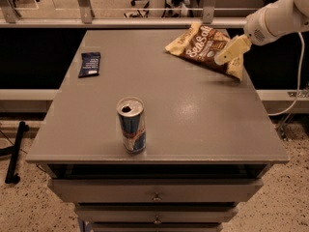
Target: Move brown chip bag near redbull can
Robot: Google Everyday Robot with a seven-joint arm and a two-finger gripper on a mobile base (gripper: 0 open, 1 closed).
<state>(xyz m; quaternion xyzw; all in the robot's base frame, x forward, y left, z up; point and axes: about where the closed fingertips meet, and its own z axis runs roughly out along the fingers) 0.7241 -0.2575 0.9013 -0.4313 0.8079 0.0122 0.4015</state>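
brown chip bag: lay at the far right of the desk.
redbull can: stood upright near the front, well apart.
pincer: over the bag's right end; I could not tell its state.

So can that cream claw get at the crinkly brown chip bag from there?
Probably yes. The cream gripper hangs at the right end of the crinkly brown chip bag, at the far right corner of the grey table, with nothing between them.
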